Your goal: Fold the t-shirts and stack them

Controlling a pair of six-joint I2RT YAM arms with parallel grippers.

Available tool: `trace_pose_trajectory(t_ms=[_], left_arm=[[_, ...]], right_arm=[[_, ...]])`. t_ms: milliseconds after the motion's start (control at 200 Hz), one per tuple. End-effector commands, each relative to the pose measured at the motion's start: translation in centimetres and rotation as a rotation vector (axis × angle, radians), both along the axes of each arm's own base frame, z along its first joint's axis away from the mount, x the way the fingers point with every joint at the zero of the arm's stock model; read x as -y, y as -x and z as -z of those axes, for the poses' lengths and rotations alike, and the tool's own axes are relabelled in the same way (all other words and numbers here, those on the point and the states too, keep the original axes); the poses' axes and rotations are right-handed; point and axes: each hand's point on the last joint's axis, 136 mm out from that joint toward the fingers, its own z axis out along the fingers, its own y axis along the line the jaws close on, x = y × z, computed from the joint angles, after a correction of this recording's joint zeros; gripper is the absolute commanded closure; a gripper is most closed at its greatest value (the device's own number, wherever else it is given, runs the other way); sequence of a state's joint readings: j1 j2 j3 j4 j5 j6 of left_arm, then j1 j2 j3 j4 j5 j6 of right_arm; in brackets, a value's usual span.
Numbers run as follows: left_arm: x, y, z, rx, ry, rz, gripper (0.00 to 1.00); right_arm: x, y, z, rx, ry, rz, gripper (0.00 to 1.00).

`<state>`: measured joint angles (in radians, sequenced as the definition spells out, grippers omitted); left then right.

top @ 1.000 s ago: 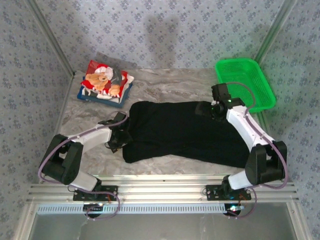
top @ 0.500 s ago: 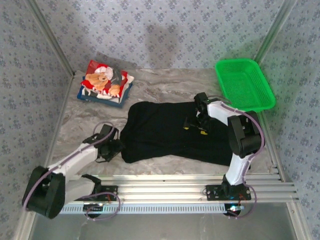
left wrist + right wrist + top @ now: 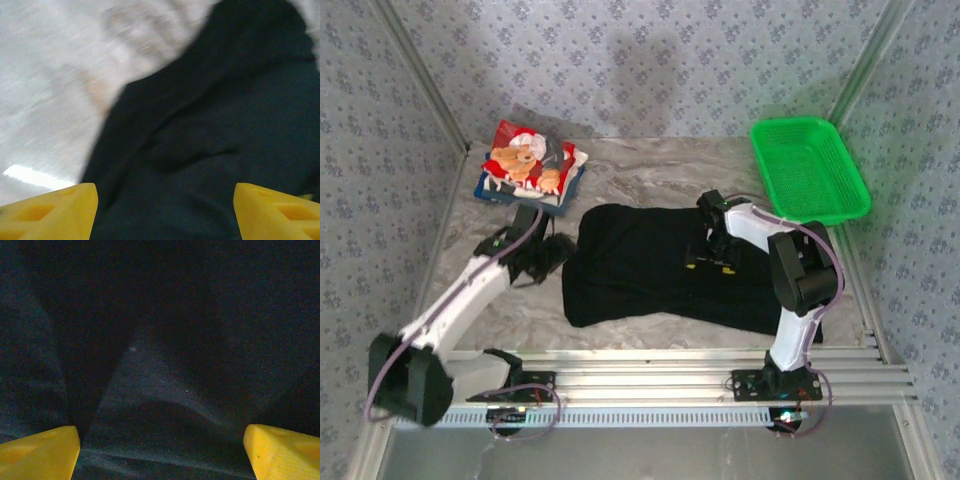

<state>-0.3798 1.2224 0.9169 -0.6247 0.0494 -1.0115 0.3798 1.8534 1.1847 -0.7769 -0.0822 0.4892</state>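
Observation:
A large black t-shirt (image 3: 640, 275) lies spread across the middle of the table. My left gripper (image 3: 552, 255) hovers at its left edge, open; in the left wrist view its yellow fingertips (image 3: 50, 212) stand wide apart over the black t-shirt (image 3: 215, 125), and the left gripper (image 3: 165, 215) holds nothing. My right gripper (image 3: 708, 262) is open over the shirt's middle, with the black t-shirt (image 3: 165, 365) filling the space below the right gripper (image 3: 160, 455). A folded red-and-white teddy-bear t-shirt (image 3: 525, 160) rests on a dark blue t-shirt (image 3: 558, 203) at the back left.
A green mesh basket (image 3: 810, 165) stands at the back right corner. Bare marble table (image 3: 650, 170) runs behind the black shirt and along its left side (image 3: 55, 90). Patterned walls close in the back and both sides.
My left arm swung from the shirt's front left corner back toward its upper left edge. My right gripper moved from the shirt's upper right in over its middle.

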Motion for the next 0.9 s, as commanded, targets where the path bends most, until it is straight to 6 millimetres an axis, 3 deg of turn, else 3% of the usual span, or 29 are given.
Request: trace_pose_trajectory(t_ms=[0, 75, 190, 270, 340, 440, 595, 820, 894], left_arm=[[4.2, -4.7, -0.9, 0.064, 0.053, 0.138, 0.30], [6.1, -7.3, -0.3, 0.063, 0.053, 0.173, 0.33], [8.1, -10.4, 2.6, 0.020, 0.066, 0.191, 0.40], [8.1, -11.8, 5.2, -0.018, 0.025, 0.183, 0.47], [6.9, -12.2, 7.5, -0.064, -0.013, 0.144, 0.55], [3.8, -11.8, 9.8, -0.115, -0.106, 0.079, 0.60], [0.4, -10.3, 11.9, -0.177, -0.177, 0.051, 0.62], [-2.1, -4.7, 12.5, -0.218, -0.205, 0.016, 0.62], [-2.1, -4.2, 11.3, -0.182, -0.180, 0.012, 0.58]], right_arm=[[-0.9, 4.2, 2.6, -0.163, 0.005, -0.041, 0.11], [-0.9, 4.8, 2.4, -0.180, 0.017, -0.068, 0.12], [-1.3, 4.0, 1.2, -0.121, -0.021, -0.071, 0.10], [-1.5, 2.7, -0.5, -0.063, -0.058, -0.068, 0.09], [-1.3, 1.8, -1.7, -0.033, -0.069, -0.083, 0.09], [-0.9, 0.3, -3.3, -0.001, -0.067, -0.098, 0.08], [0.3, -0.5, -3.2, -0.006, -0.075, -0.056, 0.09], [1.3, -0.8, -2.0, -0.048, -0.065, -0.019, 0.09], [1.3, -1.0, -2.0, -0.038, -0.075, -0.013, 0.09]])
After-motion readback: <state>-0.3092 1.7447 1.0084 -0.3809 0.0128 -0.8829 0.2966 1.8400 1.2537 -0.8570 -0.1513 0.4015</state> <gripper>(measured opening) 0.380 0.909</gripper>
